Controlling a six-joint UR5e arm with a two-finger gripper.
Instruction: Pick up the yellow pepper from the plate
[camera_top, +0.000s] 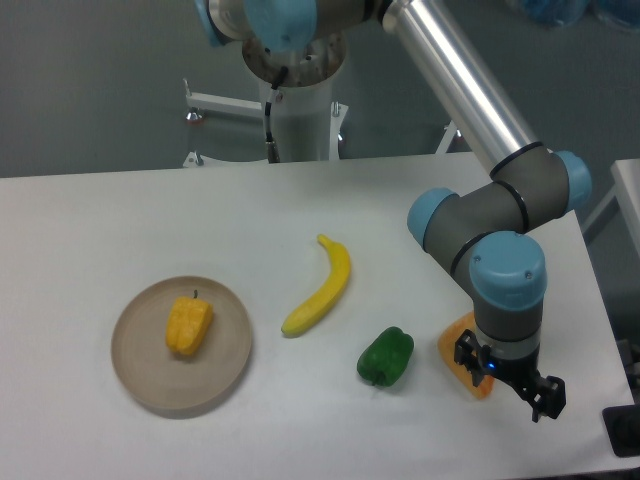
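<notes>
From my end: plate (135, 380) sits at the left of the worktop (100, 240), yellow pepper (188, 325) lying on it, slightly right of the plate's centre, well apart from the gripper (510, 385), which is way over at the right edge of the worktop. Pepper is small, blocky, golden-yellow, lobed sides, tiny dark stem pointing away from the camera; it looks tipped on its side, nothing touching it but the plate. Plate is round, tan, shallow, low rim, much wider than the pepper. Moving right: a curved yellow banana (322, 286) lies near the worktop's middle, just off the plate's right side, not touching it. Then a green pepper (386, 356), near the front. Then an orange wedge (460, 352), partly hidden behind the gripper, so I can't make out its full shape. Gripper hangs above or against the wedge; I can't tell whether there's contact. The fingers (545, 395) are dark, small and seen at an awkward angle; they're apart. Arm's upper link is cut off by the top of the frame.
</notes>
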